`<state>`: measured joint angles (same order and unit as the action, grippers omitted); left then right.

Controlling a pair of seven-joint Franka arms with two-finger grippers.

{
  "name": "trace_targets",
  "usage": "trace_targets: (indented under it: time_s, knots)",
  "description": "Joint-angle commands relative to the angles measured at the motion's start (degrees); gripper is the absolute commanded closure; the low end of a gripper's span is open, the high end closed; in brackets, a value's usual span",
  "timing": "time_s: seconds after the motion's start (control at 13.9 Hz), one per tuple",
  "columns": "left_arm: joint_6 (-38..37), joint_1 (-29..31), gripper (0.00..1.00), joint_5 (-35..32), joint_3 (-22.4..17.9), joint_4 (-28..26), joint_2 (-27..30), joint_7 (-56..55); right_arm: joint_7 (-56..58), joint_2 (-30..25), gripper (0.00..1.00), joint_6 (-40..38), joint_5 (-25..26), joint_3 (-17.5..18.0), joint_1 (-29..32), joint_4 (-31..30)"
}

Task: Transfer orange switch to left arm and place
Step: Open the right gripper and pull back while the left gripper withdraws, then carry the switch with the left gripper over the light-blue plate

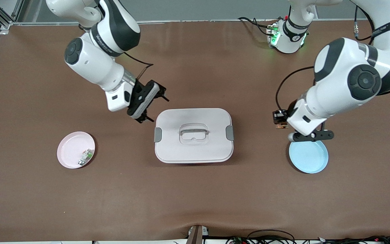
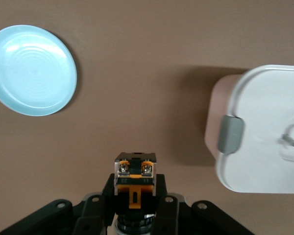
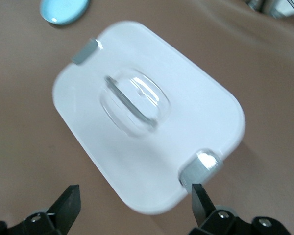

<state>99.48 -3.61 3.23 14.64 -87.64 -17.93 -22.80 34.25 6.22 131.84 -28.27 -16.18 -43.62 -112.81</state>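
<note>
Nearest the front camera: blue plate [image 1: 308, 158] toward my left arm's end of the table [image 1: 195, 203], bare. Pink plate [image 1: 73, 150] toward my right arm's end, a small green-and-white component [image 1: 85, 156] lying in it by the rim.

Mid-table, between the plates: the box [image 1: 193, 135], lid on, grey latches at both short sides, grey handle recessed in the lid.

My left gripper [image 1: 280, 119] is up in the air over bare table, between the box and the blue plate, just past the plate's farther rim. Its jaws are clamped on the orange switch [image 2: 134, 178]; the black body with orange parts and two screw terminals sticks out from between the fingers.

My right gripper [image 1: 152, 103] hangs over the table just off the box's farther corner at my right arm's end. Jaws wide apart, holding nothing.
</note>
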Motion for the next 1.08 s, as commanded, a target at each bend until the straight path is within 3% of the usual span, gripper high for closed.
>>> trace_targets:
  time_s: [0.0,0.14,0.36,0.65,1.01]
  knots:
    - [-0.1,3.1,1.0,-2.8,0.4,-3.8,1.4,-1.2,-6.9,-4.9,0.0,-3.2,7.0,-3.6,0.0,-5.4]
    - [0.2,4.7,1.0,-4.4,0.3,-4.6,0.4,-1.2,-11.8,-5.3,0.0,-7.9,12.7,-6.2,1.7,-5.4]
    - [2.0,6.0,1.0,-5.9,0.2,-4.9,-1.7,-1.2,-15.9,-5.7,0.0,-13.3,18.1,-6.7,7.6,-5.1]
    - [4.9,8.9,1.0,-8.3,0.2,-5.2,-5.2,-1.3,-16.1,-5.7,0.0,-14.5,26.2,-6.6,15.4,-3.9]
    - [7.1,11.5,1.0,-8.4,0.2,-5.7,-8.7,-1.3,-19.6,-5.0,0.0,-21.6,28.1,-6.6,21.5,4.0]
